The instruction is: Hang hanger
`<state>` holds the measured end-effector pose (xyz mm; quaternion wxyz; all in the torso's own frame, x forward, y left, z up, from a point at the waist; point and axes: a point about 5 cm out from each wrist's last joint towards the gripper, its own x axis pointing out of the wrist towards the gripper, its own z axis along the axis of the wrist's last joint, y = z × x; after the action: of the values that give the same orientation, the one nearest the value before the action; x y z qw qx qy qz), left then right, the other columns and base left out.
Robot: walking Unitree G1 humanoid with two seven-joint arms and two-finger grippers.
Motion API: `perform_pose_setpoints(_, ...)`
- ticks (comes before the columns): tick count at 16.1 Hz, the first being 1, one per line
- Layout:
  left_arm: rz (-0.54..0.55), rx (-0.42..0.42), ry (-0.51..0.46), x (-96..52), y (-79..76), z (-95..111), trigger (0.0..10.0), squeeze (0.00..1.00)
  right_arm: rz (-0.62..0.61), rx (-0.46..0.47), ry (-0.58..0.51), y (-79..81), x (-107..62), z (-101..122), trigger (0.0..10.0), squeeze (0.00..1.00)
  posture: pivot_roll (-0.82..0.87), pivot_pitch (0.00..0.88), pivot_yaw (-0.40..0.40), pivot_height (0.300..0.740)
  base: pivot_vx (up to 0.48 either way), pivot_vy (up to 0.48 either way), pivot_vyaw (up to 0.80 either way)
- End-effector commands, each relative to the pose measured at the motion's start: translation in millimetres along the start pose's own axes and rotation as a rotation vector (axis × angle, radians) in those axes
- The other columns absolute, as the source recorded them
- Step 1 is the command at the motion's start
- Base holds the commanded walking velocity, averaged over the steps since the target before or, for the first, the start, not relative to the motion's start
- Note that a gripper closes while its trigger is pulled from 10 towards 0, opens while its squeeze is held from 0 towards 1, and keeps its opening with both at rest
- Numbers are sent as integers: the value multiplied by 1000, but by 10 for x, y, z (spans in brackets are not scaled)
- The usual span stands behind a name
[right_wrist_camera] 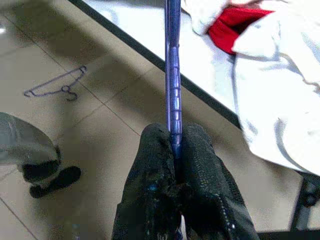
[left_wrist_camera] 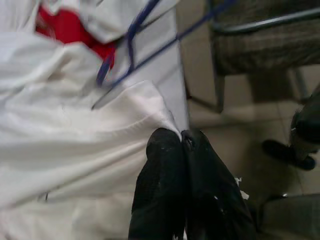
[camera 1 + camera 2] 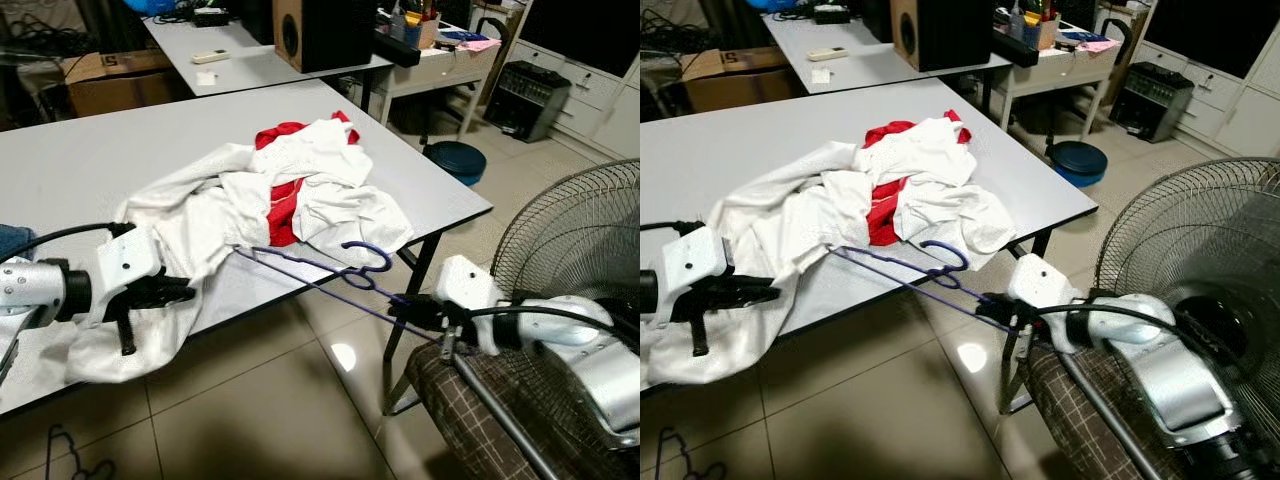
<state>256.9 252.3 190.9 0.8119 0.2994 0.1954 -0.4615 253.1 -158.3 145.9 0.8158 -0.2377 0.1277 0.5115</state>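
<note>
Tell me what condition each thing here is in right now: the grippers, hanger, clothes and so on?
Left gripper: shut on the white garment.
Right gripper: shut on the purple hanger.
Purple hanger: held level, far end at the garment's edge.
White garment: crumpled on the table, edge hanging off.
Second hanger: lying on the floor.
Fan: blades not discernible.

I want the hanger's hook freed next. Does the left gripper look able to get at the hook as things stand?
Probably not right away: the left gripper is shut on the white garment at the table edge, so it must let go first. Otherwise the hook lies exposed beside the cloth, while the right gripper holds the purple hanger.
</note>
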Motion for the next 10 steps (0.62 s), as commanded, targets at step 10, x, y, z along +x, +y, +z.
perform_pose_setpoints(10, -26, 39, -95, -13, -75, 301, 0, 0, 15, -23, -12, -62, 245, 57, 10000, 0, 1, 0, -31, 740, 0, 0, 0)
